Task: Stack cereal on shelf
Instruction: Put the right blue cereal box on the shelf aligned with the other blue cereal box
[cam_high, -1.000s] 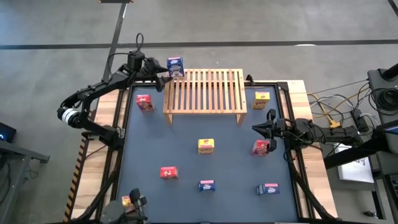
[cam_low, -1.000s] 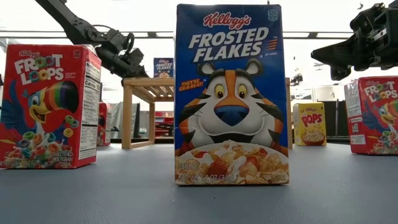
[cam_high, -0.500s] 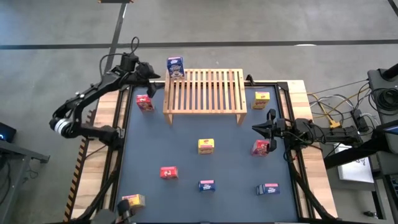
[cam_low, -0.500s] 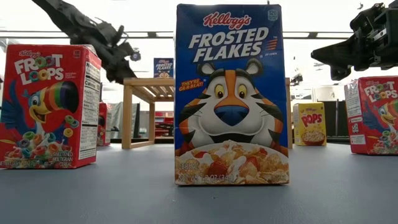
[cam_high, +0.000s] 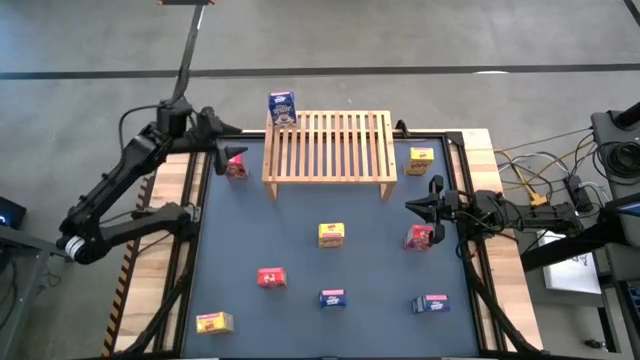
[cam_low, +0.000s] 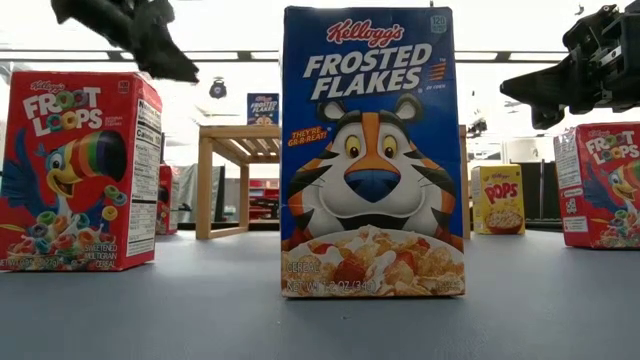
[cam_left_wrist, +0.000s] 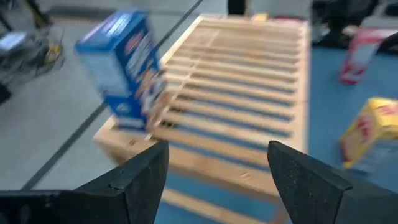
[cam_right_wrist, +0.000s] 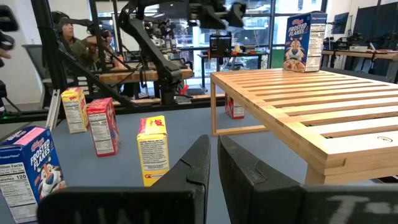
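The wooden shelf (cam_high: 328, 148) stands at the table's far side. One blue cereal box (cam_high: 282, 108) stands upright on the slats at the shelf's far-left corner (cam_left_wrist: 127, 65). The other boxes sit on the dark mat: red (cam_high: 236, 165), (cam_high: 271, 277), (cam_high: 420, 237); yellow (cam_high: 421, 160), (cam_high: 331, 234), (cam_high: 214, 322); blue (cam_high: 332, 298), (cam_high: 431, 303). My left gripper (cam_high: 222, 140) hangs open above the far-left red box, left of the shelf (cam_left_wrist: 236, 93). My right gripper (cam_high: 410, 207) is shut and hovers just left of the right-hand red box.
Black frame rails run along the mat's left and right sides. Bare mat lies between the shelf and the middle row of boxes. In the low view a blue box (cam_low: 372, 150) fills the middle and hides much of the shelf (cam_low: 240, 140). People sit beyond the table (cam_right_wrist: 68, 43).
My left gripper has drawn back from the blue box on the shelf's far-left corner, moving toward the table's left edge and rising. The blue box stays upright where it was. The right arm has kept still.
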